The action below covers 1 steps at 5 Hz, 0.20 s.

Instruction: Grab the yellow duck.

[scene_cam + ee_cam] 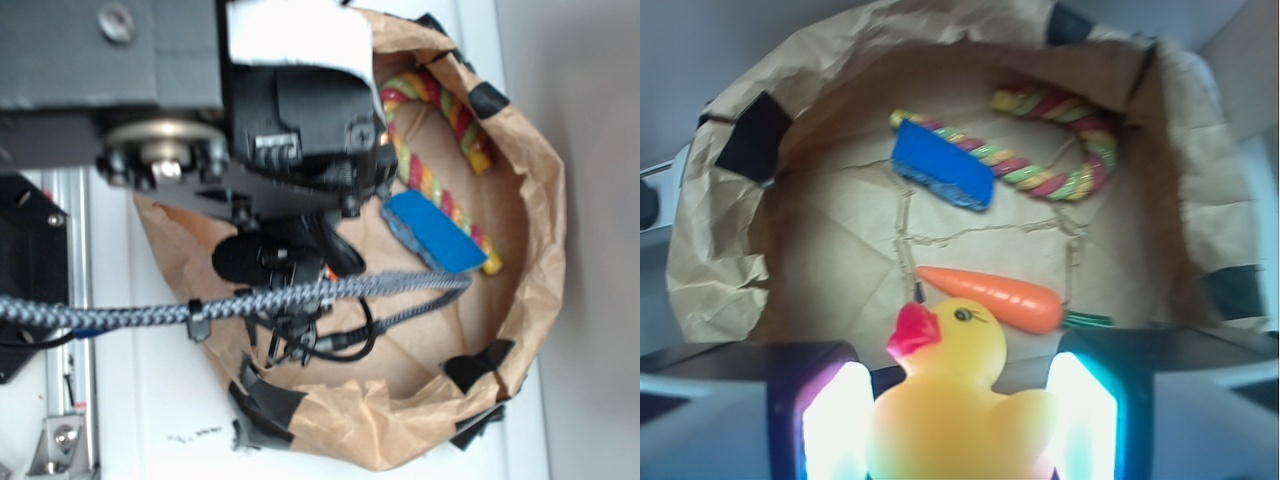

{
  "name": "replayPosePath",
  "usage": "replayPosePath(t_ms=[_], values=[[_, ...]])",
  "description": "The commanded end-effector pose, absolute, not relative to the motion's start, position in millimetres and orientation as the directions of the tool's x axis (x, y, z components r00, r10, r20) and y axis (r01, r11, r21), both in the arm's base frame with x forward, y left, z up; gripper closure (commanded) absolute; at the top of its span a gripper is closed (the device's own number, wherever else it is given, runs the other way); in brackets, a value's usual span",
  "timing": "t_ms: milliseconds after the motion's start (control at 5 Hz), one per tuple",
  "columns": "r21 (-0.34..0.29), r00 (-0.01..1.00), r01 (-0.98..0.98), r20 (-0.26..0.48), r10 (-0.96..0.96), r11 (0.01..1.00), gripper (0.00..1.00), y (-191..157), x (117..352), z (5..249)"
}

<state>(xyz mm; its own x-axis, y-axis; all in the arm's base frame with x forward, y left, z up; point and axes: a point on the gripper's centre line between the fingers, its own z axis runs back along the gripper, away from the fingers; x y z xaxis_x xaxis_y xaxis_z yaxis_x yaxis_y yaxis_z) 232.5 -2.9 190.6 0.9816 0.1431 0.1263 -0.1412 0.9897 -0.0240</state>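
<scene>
— What sort of place is this?

— A robot lab or test bench, by the look of it. A white table (150, 420) carries a metal rail (75, 250) with bolts, and a braided cable (230, 300) runs across the arm's black housing (300, 100).

— And the setup on the bench?

— A crumpled brown paper bag (720, 270), its rim held with black tape (752, 135), serves as a makeshift bin. Inside lie small toys: a multicoloured rope (1040, 170), a blue block (942, 167), an orange carrot (990, 295) and a yellow duck (950, 390). Nothing domestic shows; it reads as a staged manipulation workspace
</scene>
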Motion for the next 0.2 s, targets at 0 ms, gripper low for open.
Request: replayPosePath(t_ms=[0], values=[[-0.031, 0.975, -0.165, 0.142, 0.168, 0.986, 1.0, 8.7, 238.7, 206.6]])
